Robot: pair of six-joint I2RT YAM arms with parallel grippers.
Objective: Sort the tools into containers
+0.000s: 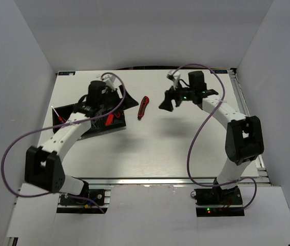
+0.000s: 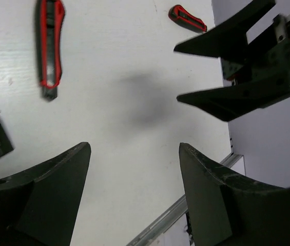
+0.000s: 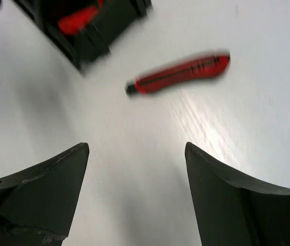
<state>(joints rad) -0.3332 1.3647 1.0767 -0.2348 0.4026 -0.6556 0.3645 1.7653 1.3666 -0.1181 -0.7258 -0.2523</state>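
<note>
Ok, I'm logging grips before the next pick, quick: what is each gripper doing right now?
Left gripper: open, holding nothing.
Right gripper: open, holding nothing; a red-and-black cutter lies free ahead of it.

A red-and-black cutter (image 3: 178,73) (blurred) lies on the table (image 3: 237,128) beyond the spread claw (image 3: 137,195)

White arms (image 1: 68,130), black fingers (image 2: 42,200), purple cables (image 1: 188,156)

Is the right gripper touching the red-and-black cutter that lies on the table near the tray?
Apart. The right wrist view shows the cutter lying beyond the open right gripper, with bare table between them.
</note>
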